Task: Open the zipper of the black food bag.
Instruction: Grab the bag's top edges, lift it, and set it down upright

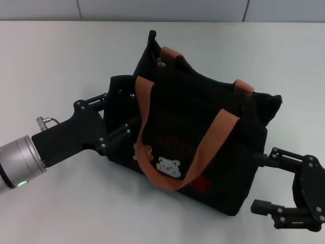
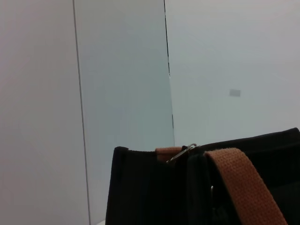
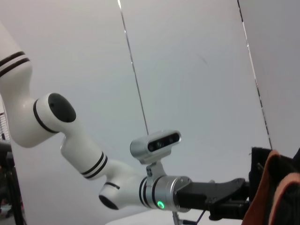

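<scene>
The black food bag [image 1: 203,152] stands upright in the middle of the table, with two orange-brown handles, a bear patch and red lettering on its near face. A small metal zipper pull [image 1: 161,63] shows at the bag's far-left top end, and also in the left wrist view as the zipper pull [image 2: 180,153] beside a handle. The zipper line itself is lost in the dark fabric. My left gripper [image 1: 116,119] is pressed against the bag's left end. My right gripper [image 1: 260,182] stands open by the bag's lower right corner, one fingertip [image 1: 261,157] close to the fabric.
The white table [image 1: 61,61] stretches around the bag, with a pale wall behind it. In the right wrist view, the left arm [image 3: 154,197] reaches toward the bag [image 3: 276,187] at the picture's edge.
</scene>
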`<state>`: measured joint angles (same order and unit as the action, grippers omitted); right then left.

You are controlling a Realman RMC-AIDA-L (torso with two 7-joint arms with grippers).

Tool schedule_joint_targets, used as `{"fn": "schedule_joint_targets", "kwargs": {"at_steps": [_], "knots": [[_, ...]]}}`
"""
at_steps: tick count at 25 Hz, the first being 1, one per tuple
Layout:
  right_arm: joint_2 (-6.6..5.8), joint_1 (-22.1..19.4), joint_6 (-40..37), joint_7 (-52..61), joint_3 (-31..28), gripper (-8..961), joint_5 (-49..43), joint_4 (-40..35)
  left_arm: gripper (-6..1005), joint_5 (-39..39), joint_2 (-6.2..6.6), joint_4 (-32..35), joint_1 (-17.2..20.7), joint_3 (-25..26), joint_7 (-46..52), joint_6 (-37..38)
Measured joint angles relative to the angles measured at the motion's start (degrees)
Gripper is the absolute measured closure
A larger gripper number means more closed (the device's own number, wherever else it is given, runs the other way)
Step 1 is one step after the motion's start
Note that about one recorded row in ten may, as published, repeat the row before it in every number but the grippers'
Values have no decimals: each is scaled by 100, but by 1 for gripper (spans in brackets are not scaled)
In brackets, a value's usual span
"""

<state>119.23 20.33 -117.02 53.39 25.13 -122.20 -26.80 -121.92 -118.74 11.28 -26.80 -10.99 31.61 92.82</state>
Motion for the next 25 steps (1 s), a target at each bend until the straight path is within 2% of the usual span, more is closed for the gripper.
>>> {"fn": "schedule_joint_targets", "kwargs": {"at_steps": [3,9,10,12,14,15,16,19,20,24,25], "knots": [[-5,-14,-74,-6,-103,123,7,0,353,15,0,-3,0,5,-46,-2],[0,-58,-328,-173,-603,123,24,61,602,96,0,-12,53,30,-244,16],[-5,-77,-465,-301,-907,123,145,192,649,124,1,-29,70,32,-341,47],[-6,-100,-496,-375,-1083,123,303,304,742,130,1,-54,73,36,-418,61],[2,-177,-472,-614,-1492,123,775,675,797,131,1,-125,76,80,-619,96],[15,-242,-286,-1074,-1819,122,1301,1282,805,131,1,-200,75,155,-849,121],[15,-242,-286,-1074,-1819,122,1301,1282,814,131,1,-200,75,155,-849,121],[29,-225,146,-2112,-2011,122,1880,2362,839,133,0,-244,36,201,-978,130],[33,-105,406,-2657,-2019,122,1955,2875,844,136,0,-249,-4,217,-990,137],[40,196,1009,-3297,-1938,122,1921,3444,865,212,0,-249,-38,234,-1094,242],[42,335,1494,-3478,-1781,122,1900,3628,871,294,0,-248,-49,236,-1252,390]]}}
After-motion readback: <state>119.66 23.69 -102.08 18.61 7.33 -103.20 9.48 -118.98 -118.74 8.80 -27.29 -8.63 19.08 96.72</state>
